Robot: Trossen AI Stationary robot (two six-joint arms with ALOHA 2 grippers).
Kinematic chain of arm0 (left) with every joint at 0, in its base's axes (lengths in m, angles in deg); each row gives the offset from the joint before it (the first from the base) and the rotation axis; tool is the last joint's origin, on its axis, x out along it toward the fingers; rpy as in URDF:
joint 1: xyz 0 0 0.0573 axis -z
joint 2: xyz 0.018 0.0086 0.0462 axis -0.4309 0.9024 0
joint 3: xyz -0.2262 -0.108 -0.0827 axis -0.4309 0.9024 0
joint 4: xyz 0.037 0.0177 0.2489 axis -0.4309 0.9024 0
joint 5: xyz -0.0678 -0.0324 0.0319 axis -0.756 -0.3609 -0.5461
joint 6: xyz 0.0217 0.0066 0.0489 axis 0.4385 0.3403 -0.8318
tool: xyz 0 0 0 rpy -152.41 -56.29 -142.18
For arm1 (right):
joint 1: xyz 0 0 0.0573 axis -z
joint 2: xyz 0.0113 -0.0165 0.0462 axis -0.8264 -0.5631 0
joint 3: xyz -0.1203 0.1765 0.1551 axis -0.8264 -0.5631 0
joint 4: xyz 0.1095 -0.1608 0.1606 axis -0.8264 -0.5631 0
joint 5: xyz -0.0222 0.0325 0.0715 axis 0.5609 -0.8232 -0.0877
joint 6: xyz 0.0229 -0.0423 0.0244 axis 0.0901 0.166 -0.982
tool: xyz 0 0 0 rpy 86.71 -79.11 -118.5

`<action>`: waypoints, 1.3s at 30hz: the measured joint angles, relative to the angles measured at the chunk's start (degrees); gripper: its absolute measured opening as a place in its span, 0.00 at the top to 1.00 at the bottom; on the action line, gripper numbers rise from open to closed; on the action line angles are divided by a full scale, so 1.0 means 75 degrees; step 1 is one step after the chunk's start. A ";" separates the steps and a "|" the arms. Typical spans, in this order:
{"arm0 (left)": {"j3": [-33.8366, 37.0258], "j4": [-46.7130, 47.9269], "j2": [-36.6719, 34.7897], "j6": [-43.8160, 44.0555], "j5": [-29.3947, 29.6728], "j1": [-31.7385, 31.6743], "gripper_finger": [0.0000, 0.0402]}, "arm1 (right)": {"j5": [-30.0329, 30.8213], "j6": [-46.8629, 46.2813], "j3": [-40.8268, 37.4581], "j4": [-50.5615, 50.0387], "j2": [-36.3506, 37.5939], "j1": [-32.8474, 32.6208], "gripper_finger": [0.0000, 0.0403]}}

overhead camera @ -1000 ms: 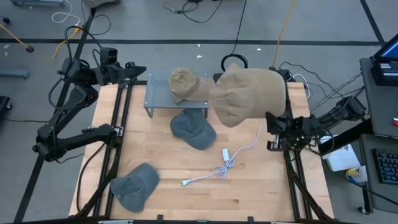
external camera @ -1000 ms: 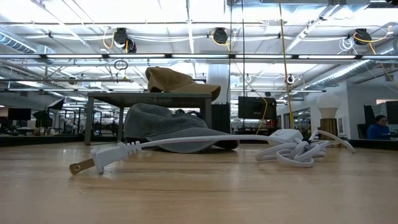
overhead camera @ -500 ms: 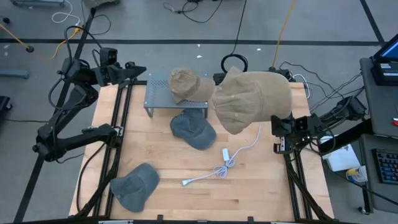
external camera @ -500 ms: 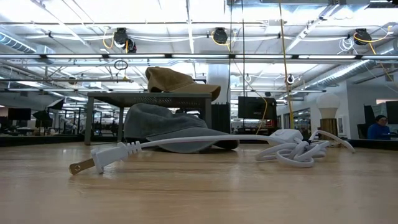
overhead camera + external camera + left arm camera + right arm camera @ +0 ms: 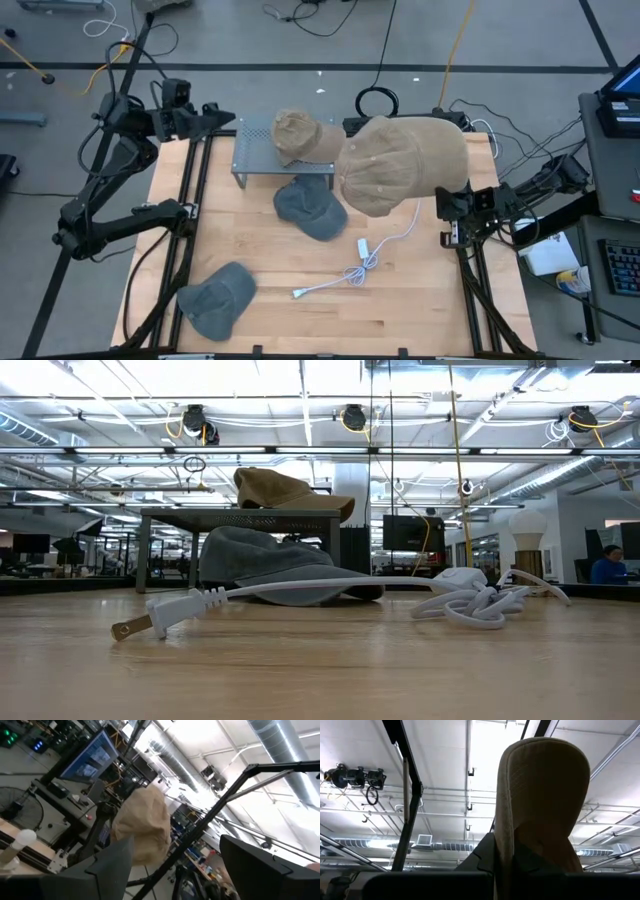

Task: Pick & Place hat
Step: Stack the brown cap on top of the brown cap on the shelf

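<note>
right gripper (image 5: pixel 520 870) jaws clamp a raised tan hat (image 5: pixel 400 165) at the worktop's (image 5: pixel 400 300) 2 o'clock. left gripper (image 5: pixel 215 117) parked at 10 o'clock, jaws apart.

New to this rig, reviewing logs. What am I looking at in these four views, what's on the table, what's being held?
It is a robot with two dark arms at a wooden table. The high view looks straight down; the low view looks level across the tabletop; each wrist view looks out from one arm.

On the table: a small metal rack with a tan cap on it, a grey cap in front of the rack, another grey cap near the front left corner, and a white power cord.

The right gripper holds a large tan hat up in the air, jaws shut on it. The left gripper waits at the table's back left edge, jaws open.
</note>
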 joint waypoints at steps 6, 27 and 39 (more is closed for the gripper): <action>0.0000 0.0051 0.0000 0.0177 -0.0074 0.0000 0.21 | 0.0000 0.0006 0.0000 0.0009 0.0000 0.0000 0.98; 0.0000 0.0025 0.0212 -0.0592 0.1518 0.1350 0.31 | -0.0009 -0.0390 0.2232 -0.3640 -0.0136 0.0799 0.98; 0.0000 -0.1494 0.1192 -0.0916 0.2306 0.2620 0.28 | -0.1221 -0.0790 0.3663 -0.3866 -0.0922 0.1714 0.98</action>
